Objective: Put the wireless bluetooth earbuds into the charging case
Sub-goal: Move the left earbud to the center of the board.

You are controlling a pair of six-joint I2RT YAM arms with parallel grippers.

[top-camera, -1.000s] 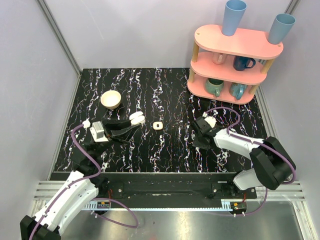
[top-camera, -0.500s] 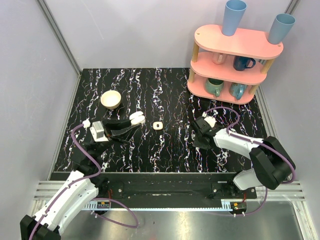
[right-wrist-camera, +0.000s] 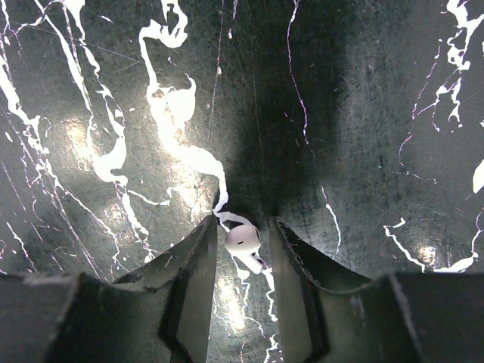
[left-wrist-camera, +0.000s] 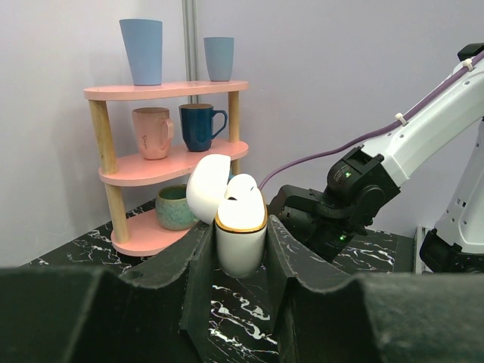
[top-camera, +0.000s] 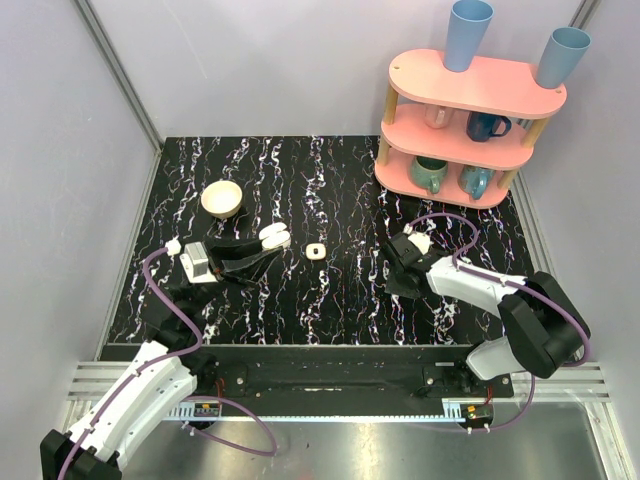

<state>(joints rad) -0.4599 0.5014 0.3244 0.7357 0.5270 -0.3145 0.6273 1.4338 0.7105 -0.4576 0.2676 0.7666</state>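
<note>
Your right jaws stand part open astride one earbud point(right-wrist-camera: 243, 240) lying on the table point(right-wrist-camera: 113, 113). A sliver of dark marble shows on either side of it, so I judge they have not yet bitten. That earbud is tiny and looks light, hard and glossy, with a rounded head and a short stem angling back toward the wrist. It will likely squirt out or roll if you pinch it off-centre. Close slowly and squarely across the widest part of the head, low to the table, and leave the stem free, since that end probably goes down into its well. Little force is needed, and too much may flick it away. Your left jaws are clamped on the lower body of the charging case point(left-wrist-camera: 240, 249), holding it upright over the left half of the table with its lid point(left-wrist-camera: 207, 187) hinged back. The case looks stiff and smooth too. Whether one well is already filled I cannot tell. A small cream block with a dark hole in its middle sits on the table between the arms, apart from both.
</note>
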